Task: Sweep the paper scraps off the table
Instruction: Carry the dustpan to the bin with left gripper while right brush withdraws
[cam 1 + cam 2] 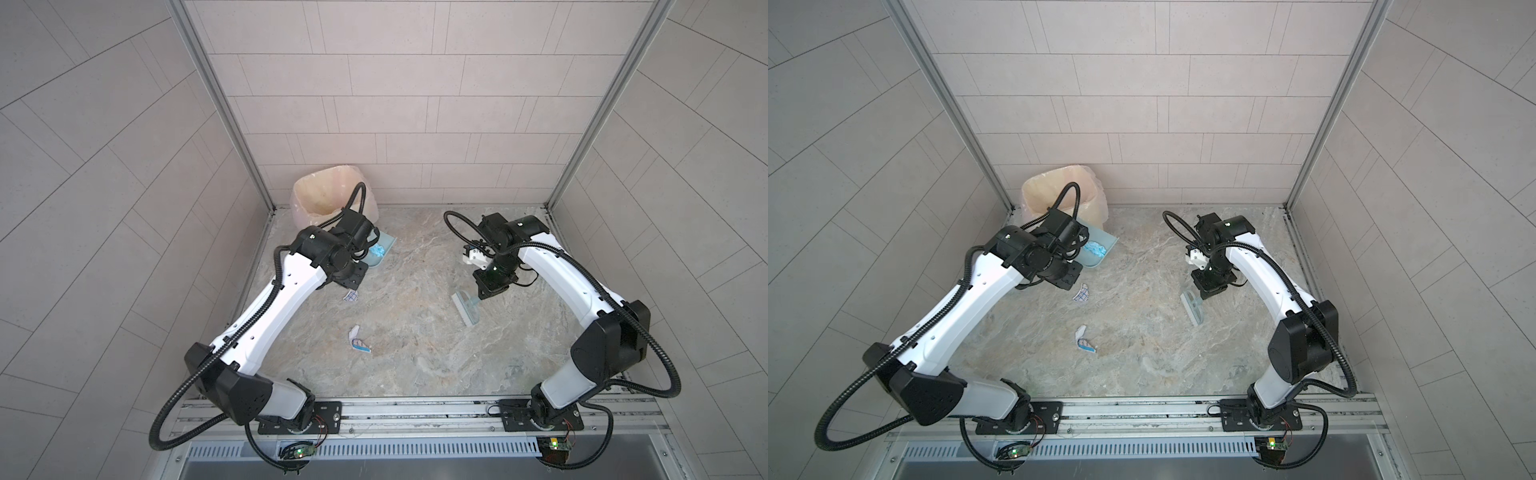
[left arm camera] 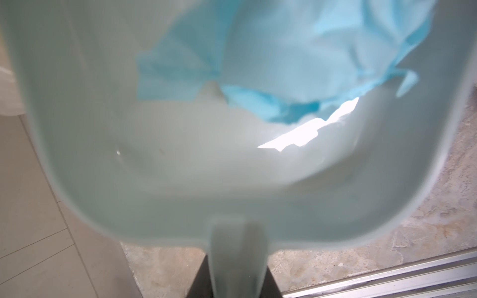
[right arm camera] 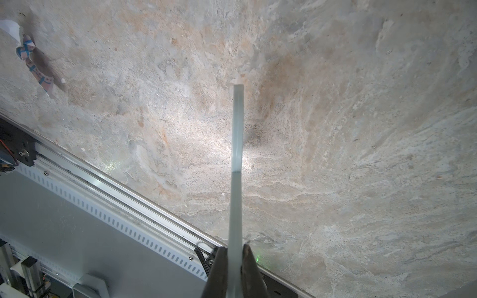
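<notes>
Pale blue plastic dustpan [image 1: 1108,242] half hidden under bent left arm [image 1: 967,299].
Left gripper [image 2: 236,281] clamped its handle; right gripper [image 3: 235,265] clamped pale brush [image 1: 466,311].

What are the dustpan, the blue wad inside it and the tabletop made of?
Dustpan: likely plastic, pale blue-green, smooth with a soft sheen and moulded rounded corners. Blue wad: looks like thin paper or tissue, matte, sharply creased and torn-edged. Tabletop: marble-like grey-beige veining; real stone or a printed laminate, I can't tell.
</notes>
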